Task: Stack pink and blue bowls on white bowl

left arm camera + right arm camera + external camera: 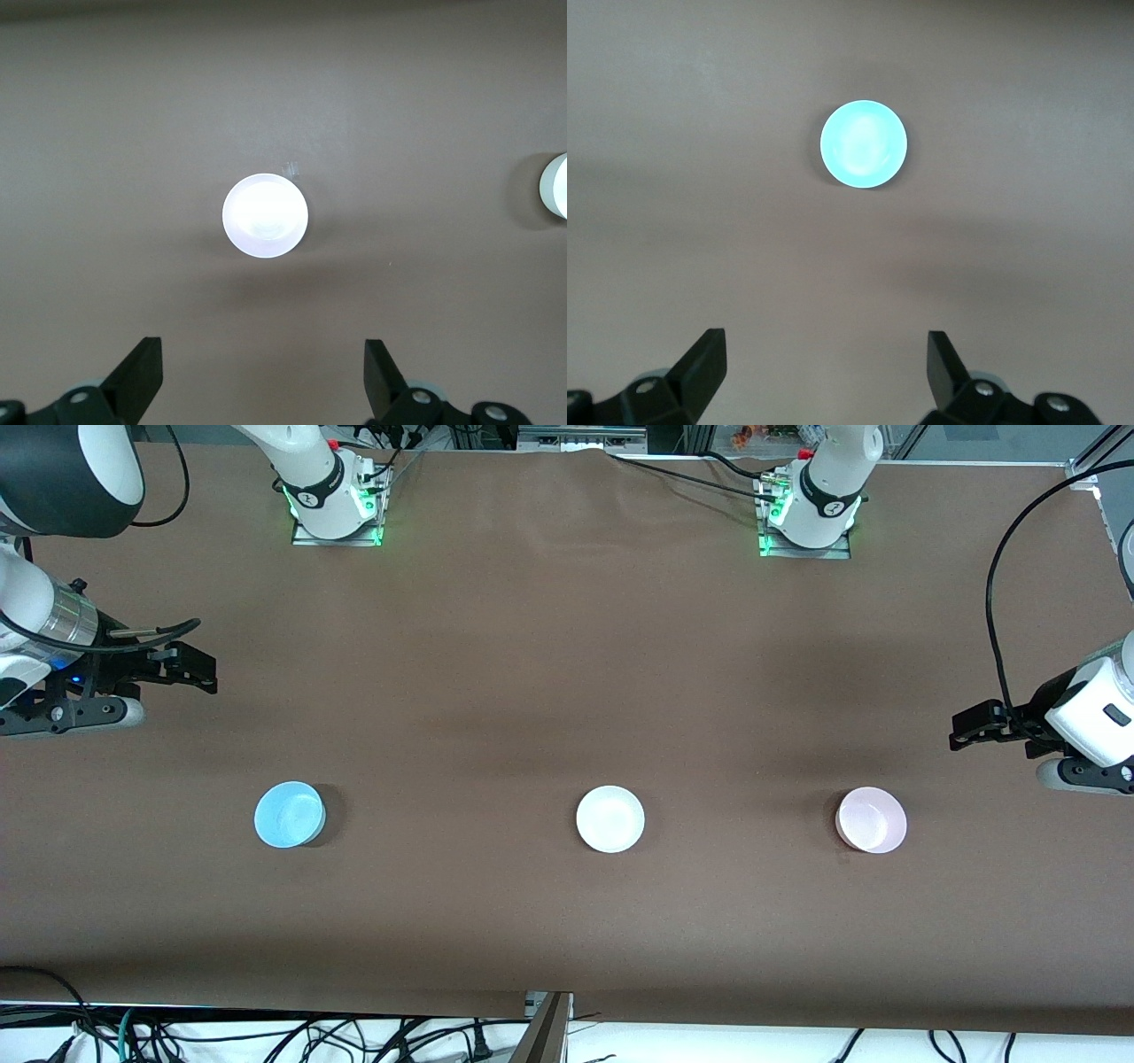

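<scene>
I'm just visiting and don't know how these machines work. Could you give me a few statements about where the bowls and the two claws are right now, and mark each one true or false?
1. The three bowls sit apart in a row, the white bowl in the middle. True.
2. The pink bowl is already stacked on the white one. False: it sits alone on the table, toward the left arm's end.
3. The right gripper holds the blue bowl. False: it is open and empty, up over bare table.
4. The left gripper is open. True.
5. Nothing lies in the white bowl. True.
</scene>
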You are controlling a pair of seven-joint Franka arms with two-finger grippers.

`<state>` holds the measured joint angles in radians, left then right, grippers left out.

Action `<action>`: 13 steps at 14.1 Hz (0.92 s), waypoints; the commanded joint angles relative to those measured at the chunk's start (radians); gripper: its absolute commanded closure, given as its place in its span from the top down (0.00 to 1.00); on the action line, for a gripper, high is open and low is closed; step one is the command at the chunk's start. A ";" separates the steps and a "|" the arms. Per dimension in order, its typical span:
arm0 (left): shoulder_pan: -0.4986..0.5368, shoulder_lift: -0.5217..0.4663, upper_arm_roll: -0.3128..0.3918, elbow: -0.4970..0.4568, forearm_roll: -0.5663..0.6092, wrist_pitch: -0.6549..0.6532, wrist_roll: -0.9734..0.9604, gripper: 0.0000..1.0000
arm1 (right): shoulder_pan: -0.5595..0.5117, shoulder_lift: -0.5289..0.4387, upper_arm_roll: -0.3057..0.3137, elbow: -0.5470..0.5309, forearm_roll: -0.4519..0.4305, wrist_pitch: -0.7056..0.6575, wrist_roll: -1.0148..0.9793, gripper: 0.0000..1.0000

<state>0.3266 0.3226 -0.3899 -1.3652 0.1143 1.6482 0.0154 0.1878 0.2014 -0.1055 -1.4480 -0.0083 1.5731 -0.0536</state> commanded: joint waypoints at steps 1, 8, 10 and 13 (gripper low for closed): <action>-0.001 -0.013 0.005 -0.009 0.008 0.008 0.021 1.00 | -0.004 -0.010 -0.003 -0.006 0.018 -0.001 0.008 1.00; 0.005 0.042 0.011 -0.012 0.016 0.030 0.020 1.00 | -0.004 -0.010 -0.003 -0.006 0.016 0.001 0.028 1.00; 0.040 0.099 0.013 -0.023 0.019 0.091 0.021 1.00 | -0.004 -0.010 -0.002 -0.006 0.016 0.001 0.028 1.00; 0.037 0.154 0.016 -0.028 0.022 0.157 0.021 1.00 | -0.004 -0.010 -0.003 -0.006 0.016 -0.001 0.028 1.00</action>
<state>0.3613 0.4490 -0.3674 -1.3937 0.1145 1.7710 0.0237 0.1862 0.2014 -0.1080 -1.4484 -0.0079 1.5737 -0.0384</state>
